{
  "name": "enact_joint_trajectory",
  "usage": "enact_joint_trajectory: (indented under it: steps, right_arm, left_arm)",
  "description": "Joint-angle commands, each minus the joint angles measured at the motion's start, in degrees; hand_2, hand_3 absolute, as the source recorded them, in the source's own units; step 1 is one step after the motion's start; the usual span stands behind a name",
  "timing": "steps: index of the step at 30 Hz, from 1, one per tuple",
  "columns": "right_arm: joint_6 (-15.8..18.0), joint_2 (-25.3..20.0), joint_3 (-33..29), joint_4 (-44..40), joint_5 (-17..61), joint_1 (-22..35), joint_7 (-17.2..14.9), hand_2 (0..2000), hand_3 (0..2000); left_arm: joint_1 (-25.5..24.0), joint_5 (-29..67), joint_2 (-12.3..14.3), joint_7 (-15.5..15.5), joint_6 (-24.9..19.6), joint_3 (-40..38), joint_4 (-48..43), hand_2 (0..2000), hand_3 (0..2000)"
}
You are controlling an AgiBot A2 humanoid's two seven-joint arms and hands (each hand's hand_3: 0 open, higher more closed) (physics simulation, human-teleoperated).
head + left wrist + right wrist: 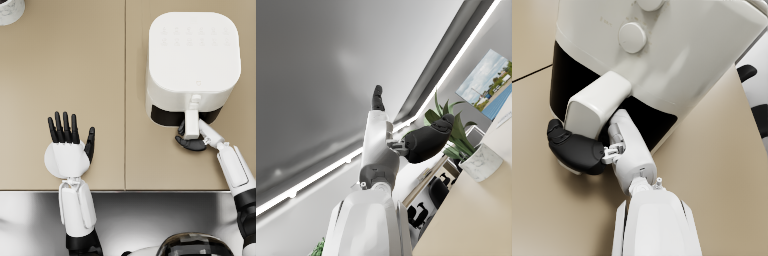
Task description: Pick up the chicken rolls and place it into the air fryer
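Left hand (67,145), well left of the fryer (192,65), is spread and holds nothing; right hand (191,141) grasps the fryer's handle (191,121). Likely step: pulling the drawer out. No rolls in view

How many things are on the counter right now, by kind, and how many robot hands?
Air fryer: 1
Marble pot, at the counter's far corner: 1
Robot hands: 2, left robot hand and right robot hand
Chicken rolls: 0 in view
Total: 4
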Motion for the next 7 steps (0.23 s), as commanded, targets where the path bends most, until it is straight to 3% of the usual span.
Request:
enact_joint_trajectory:
  steps: [1,7]
  right_arm:
    - [0.0,0.0,0.0,-0.01,-0.01,0.0,0.01,2000,2000]
    - [-0.01,-0.01,0.0,-0.02,-0.02,0.0,0.03,2000,2000]
  left_arm:
    - [0.0,0.0,0.0,0.0,0.0,0.0,0.0,0,0]
    - [-0.01,0.0,0.0,0.0,0.0,-0.01,0.01,0,0]
